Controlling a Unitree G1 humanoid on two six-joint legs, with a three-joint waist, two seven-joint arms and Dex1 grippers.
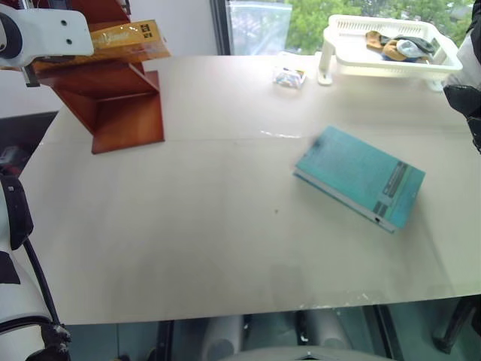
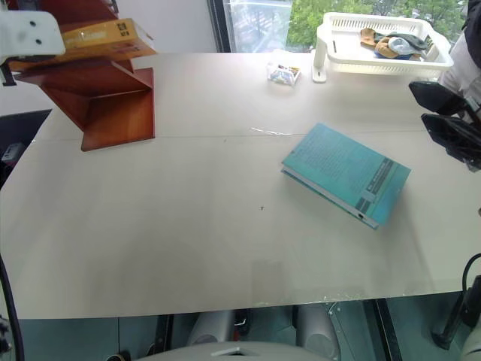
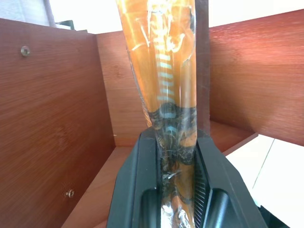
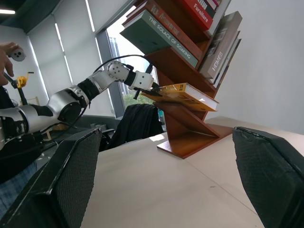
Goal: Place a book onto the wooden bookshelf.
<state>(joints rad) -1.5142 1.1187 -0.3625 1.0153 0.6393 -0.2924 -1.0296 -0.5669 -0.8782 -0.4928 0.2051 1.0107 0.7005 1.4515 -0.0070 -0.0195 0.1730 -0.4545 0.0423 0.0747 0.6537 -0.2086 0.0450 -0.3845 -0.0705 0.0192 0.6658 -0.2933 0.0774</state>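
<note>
Book [image 1: 124,39] sits at the upper left of the left eye view, orange-yellow, lying flat over a tier of the shelf [image 1: 113,105] with its near end jutting out past the slanted red-brown side panel. Left pincer [image 3: 175,156] is clamped on it: in the left wrist view both black fingers [image 3: 137,190] press the glossy orange cover from either side, with shelf boards all around (a back panel, a side wall with screws, a tier below). In the right wrist view the same book [image 4: 183,94] shows at centre, held level at a tier of the stepped shelf [image 4: 190,128] by the left arm reaching in from the left of that frame; other books stand and lie on the higher tiers.

Right pincer [image 2: 443,116] hangs at the right edge of the right eye view, above the bench [image 1: 188,226], its two dark fingers [image 4: 71,180] spread wide with nothing between them.

A teal book [image 1: 361,177] lies flat right of centre on the bench, turned at an angle. A white basket [image 1: 387,45] holding small items stands at the upper right, and a small wrapped packet [image 1: 289,77] lies just left of it. A person's hand [image 4: 5,54] shows at the left edge of the right wrist view.
</note>
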